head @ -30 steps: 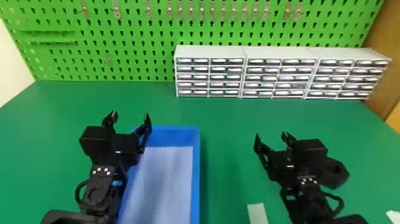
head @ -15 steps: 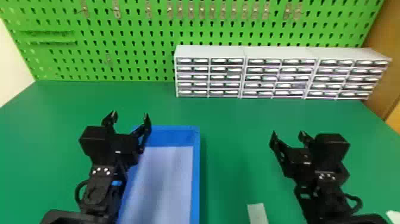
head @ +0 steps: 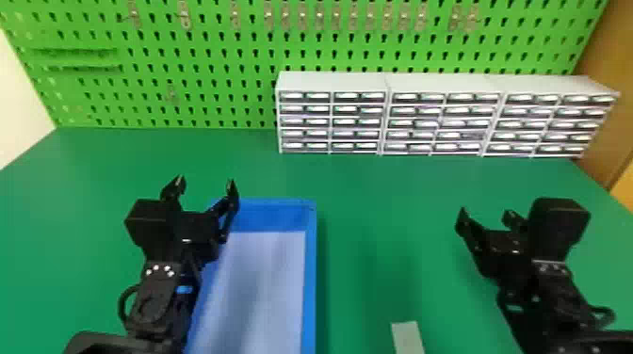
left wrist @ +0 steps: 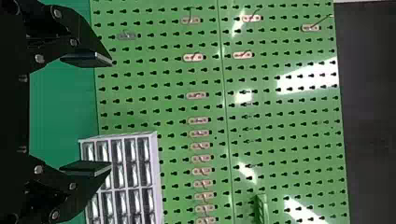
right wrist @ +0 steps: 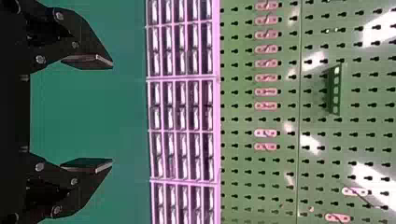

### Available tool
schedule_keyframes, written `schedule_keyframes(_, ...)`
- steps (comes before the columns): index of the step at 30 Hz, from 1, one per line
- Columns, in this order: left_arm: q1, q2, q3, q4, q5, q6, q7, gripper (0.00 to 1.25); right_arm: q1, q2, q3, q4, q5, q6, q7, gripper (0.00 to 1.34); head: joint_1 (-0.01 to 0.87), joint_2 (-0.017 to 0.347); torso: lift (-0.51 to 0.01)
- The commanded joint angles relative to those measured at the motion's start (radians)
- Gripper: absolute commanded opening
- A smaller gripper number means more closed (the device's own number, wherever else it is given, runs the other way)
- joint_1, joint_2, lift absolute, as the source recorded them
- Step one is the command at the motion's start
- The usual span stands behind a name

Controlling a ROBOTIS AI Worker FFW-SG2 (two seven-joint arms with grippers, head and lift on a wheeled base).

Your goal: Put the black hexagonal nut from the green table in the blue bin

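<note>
The blue bin point(head: 311, 282) with its pale floor stands on the green table point(head: 377, 188), left of centre. My left gripper point(head: 205, 182) is parked above the bin's far left corner, its arm covering part of the left wall. Well to the right of the bin, over the table, is my right gripper point(head: 486, 214). In the left wrist view the left gripper point(left wrist: 110, 113) is open, with nothing between its fingers. The right gripper point(right wrist: 112, 113) in the right wrist view also has its fingers wide apart and holds nothing.
White drawer cabinets point(head: 386, 84) line the back of the table, against a green pegboard point(head: 212, 56) with metal hooks. A pale flat strip point(head: 407, 336) lies at the near edge, between the bin and the right arm.
My right gripper has shifted steadily to the right, away from the bin, with its fingers still apart. The left arm and the bin have stayed in place.
</note>
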Motion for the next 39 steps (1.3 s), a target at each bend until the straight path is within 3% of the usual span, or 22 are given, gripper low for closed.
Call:
schedule_keyframes(1,0.000,0.000,0.002,0.000,-0.001,0.000,0.000,0.78,-0.001,-0.010,-0.042,-0.038,-0.030,0.095,0.000,0.83,0.657,0.057,-0.095)
schedule_keyframes(16,0.000,0.000,0.000,0.001,-0.001,0.000,0.001,0.78,-0.018,-0.001,-0.128,-0.129,-0.053,0.353,0.000,0.83,0.657,0.057,-0.095)
schedule_keyframes(28,0.000,0.000,0.000,0.001,-0.001,0.000,0.000,0.78,-0.061,-0.050,-0.165,-0.144,-0.124,0.623,0.001,0.83,0.657,0.057,-0.095)
schedule_keyframes(39,0.000,0.000,0.000,0.001,-0.001,0.000,0.000,0.78,-0.057,-0.050,-0.182,-0.175,-0.130,0.703,0.001,0.83,0.657,0.057,-0.095)
